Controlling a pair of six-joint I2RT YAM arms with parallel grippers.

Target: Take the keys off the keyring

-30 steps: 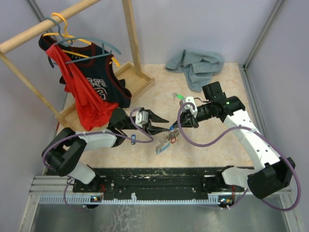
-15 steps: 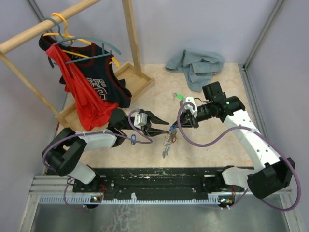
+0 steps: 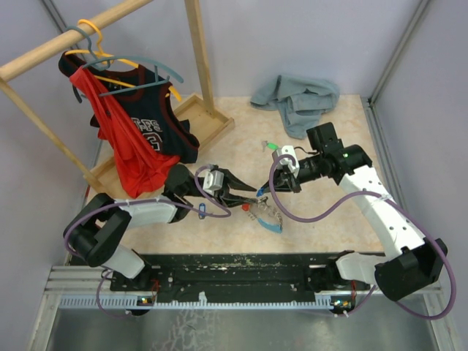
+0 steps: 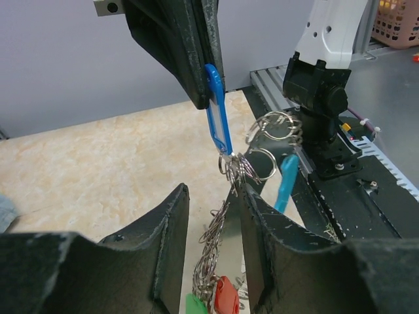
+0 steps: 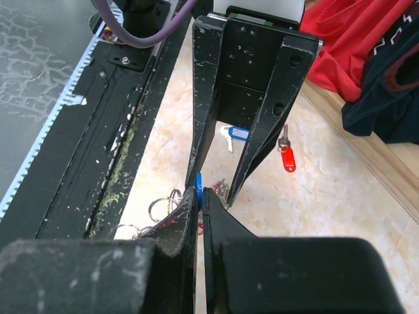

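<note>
Mid-table, right jaws pinch the blue tag (image 4: 216, 114); left jaws gape around keyring (image 4: 237, 169).

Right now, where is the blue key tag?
Left wrist view: the blue key tag hangs pinched in the right gripper, with the keyring dangling just below it.

This is a robotics lab cell. Plain lilac panels (image 3: 292, 36) in metal framing (image 3: 398, 51) box in a marble-patterned tabletop (image 3: 219, 238). Behind the left gripper (image 3: 251, 194) and right gripper (image 5: 200, 196), a slotted aluminium rail (image 3: 219, 300) carries both arm bases amid looping purple cables (image 3: 314, 212). Beyond the left gripper stands a wooden clothes rack (image 3: 197, 58) hung with jerseys (image 3: 135, 146); beyond the right gripper lies a crumpled grey cloth (image 3: 300, 99).
</note>
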